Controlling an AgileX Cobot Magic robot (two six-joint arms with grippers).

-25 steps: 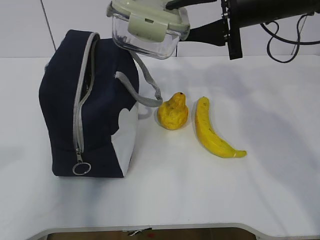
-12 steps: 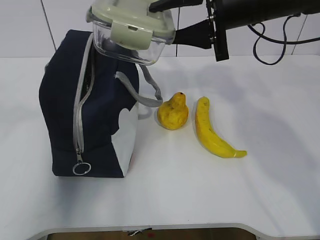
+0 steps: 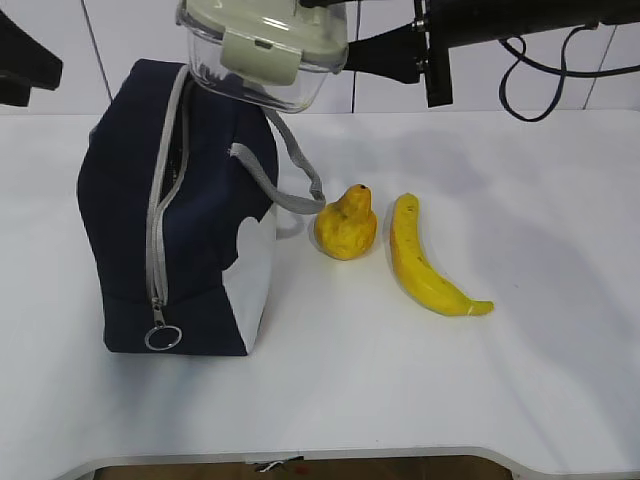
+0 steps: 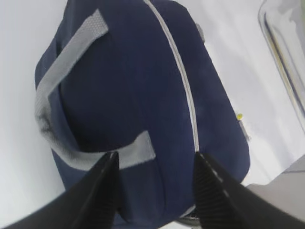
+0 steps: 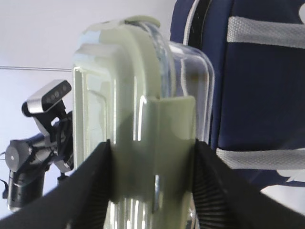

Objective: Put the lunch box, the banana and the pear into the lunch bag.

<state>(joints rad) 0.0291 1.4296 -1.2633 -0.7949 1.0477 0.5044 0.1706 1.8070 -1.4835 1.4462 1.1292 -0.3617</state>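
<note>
Overhead, the lunch box (image 3: 262, 52) hangs in the air just above the top of the lunch bag (image 3: 180, 215), pinched at its lid end by the right fingers (image 5: 152, 183), which press on either side of the green clip. The bag stands on the counter (image 3: 450, 400) at the left; its zipper looks parted only along the upper stretch, so the mouth seems narrow. The left fingers (image 4: 155, 191) are spread, poised off to the left of the bag with nothing between them.

The risk, as I judge it: the box may catch on the zipper edges or a grey strap on the way down, tip the bag, or slip out of a grip that holds only one end.

Counted: one lunch box, one bag, one pear (image 3: 346, 223), one banana (image 3: 426, 262). The fruit lie side by side on the counter, right of the bag.
</note>
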